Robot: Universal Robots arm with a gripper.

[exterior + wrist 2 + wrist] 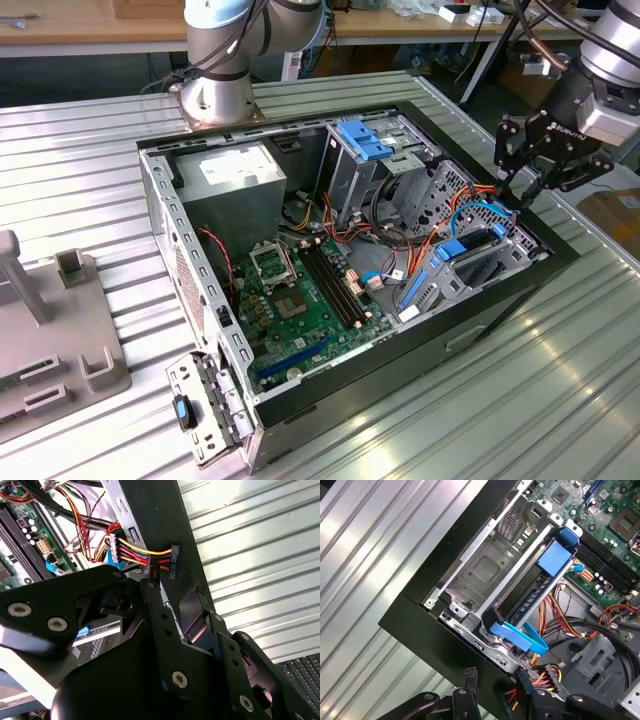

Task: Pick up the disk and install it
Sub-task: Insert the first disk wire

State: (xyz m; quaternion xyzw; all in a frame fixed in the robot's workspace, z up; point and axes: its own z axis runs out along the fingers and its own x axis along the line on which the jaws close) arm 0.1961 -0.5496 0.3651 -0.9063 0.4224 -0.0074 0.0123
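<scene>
Ribbed metal tabletop [560,400] under open computer case [470,330], claw [520,192] at its edge.

Ribbed metal table [560,400], open computer case [420,345] on it, grey fixture [60,350] alongside

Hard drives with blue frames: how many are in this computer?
1: the disk sits in the metal cage at the case's corner, near the claw. More might be hidden.
</scene>
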